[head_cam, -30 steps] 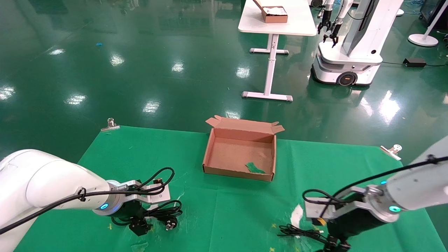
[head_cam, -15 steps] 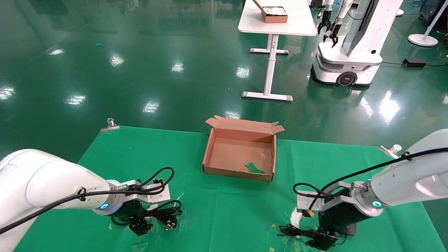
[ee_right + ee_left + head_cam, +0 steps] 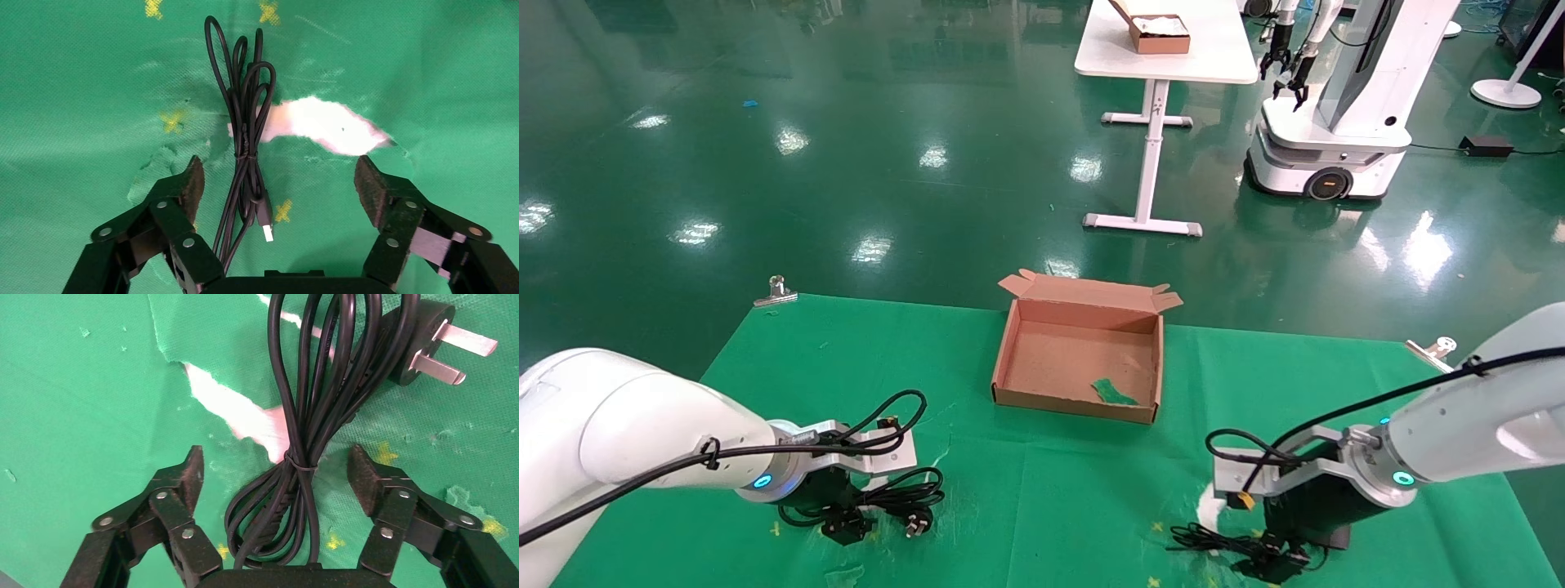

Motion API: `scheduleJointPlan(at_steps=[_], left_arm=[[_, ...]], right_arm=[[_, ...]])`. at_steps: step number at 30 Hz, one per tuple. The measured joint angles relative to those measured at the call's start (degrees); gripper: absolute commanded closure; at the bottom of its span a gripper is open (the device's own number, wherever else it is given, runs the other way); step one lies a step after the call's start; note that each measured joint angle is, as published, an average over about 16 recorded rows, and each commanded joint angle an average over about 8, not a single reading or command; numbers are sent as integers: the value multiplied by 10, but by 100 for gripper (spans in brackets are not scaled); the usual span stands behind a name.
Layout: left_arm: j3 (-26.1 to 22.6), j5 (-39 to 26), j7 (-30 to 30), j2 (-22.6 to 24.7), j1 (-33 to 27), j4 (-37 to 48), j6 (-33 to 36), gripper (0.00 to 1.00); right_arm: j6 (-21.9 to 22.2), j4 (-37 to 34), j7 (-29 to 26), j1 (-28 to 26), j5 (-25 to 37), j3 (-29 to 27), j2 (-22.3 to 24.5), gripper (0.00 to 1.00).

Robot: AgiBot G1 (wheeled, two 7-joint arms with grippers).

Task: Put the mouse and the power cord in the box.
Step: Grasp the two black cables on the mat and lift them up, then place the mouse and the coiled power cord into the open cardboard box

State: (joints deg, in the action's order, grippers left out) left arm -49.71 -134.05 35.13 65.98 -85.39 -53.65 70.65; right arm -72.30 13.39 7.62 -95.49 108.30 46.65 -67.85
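Glossy green floor [image 3: 764,188], light reflections; white table [image 3: 1164,41]; perhaps lamp base [image 3: 1509,92].

White arms, black cables, black tools with silver screws.

Robotics lab: glossy green floor [image 3: 846,122], second robot [image 3: 1336,106].

I see a bright green cloth [image 3: 1026,490] over the worktop, torn in spots to show white, with small yellow cross marks [image 3: 173,120] near its front edge. The power cord [image 3: 318,416] is glossy black, its plug prongs [image 3: 456,352] silver. The mouse's bundled wire [image 3: 245,141] is matte black with a silvery connector tip. The box [image 3: 1009,359] is plain brown cardboard with a green scrap [image 3: 1114,392] inside. Both arms are white, with black fingers [image 3: 183,478] and cyan lights.
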Motion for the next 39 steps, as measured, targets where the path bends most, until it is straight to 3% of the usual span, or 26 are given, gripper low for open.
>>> scheduleJointPlan(at_steps=[39], left_arm=[[2,3,-1,-2,-2,0,1,100]], right_arm=[[-4,9,-3,2,-2,-1,5,100]])
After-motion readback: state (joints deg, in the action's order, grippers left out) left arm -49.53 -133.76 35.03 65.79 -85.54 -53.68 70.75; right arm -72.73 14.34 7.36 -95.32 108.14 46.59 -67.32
